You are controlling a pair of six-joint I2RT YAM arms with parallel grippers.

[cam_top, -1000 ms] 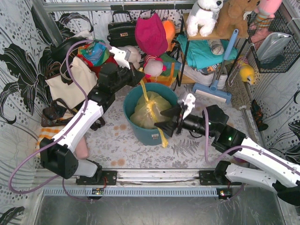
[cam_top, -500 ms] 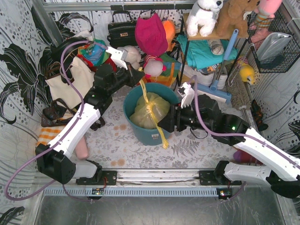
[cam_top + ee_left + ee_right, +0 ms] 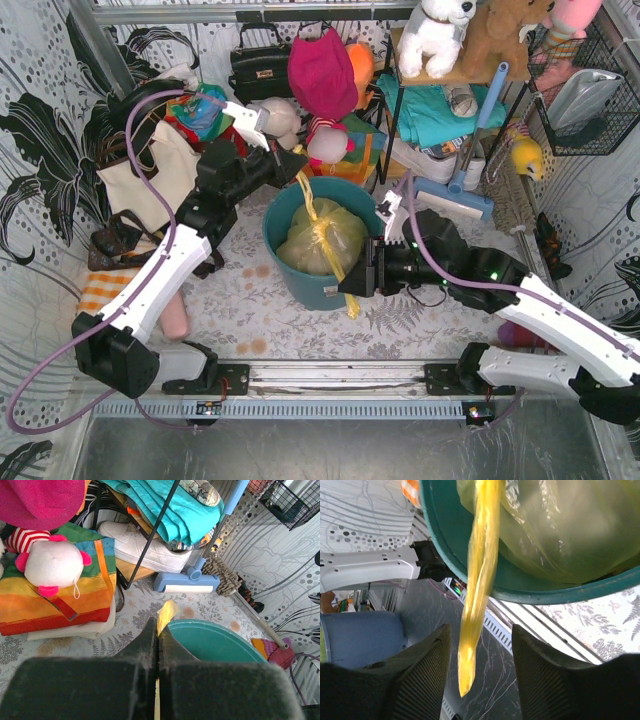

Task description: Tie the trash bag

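Note:
The trash bag [image 3: 318,243] is yellow-green and sits inside the round teal bin [image 3: 273,222]. One twisted yellow strip of it [image 3: 308,198] runs up to my left gripper [image 3: 300,173], which is shut on it above the bin's far rim. In the left wrist view the strip's tip [image 3: 167,612] pokes out past the closed fingers [image 3: 146,639]. A second strip [image 3: 344,283] hangs over the bin's near rim. My right gripper [image 3: 353,282] is open with that strip [image 3: 479,590] dangling loose between its fingers [image 3: 425,665], nearer the left one.
A cream tote bag [image 3: 150,183] lies left of the bin. Behind it stand a rainbow bag with a plush toy, a metal rack [image 3: 395,110] with teal cloth, a blue sweeper [image 3: 455,195] and a black handbag [image 3: 258,68]. The rail [image 3: 340,378] runs along the near edge.
My right gripper has swung down to the bin's front rim, bringing its fingers around the hanging strip and narrowing slightly. My left gripper has barely moved.

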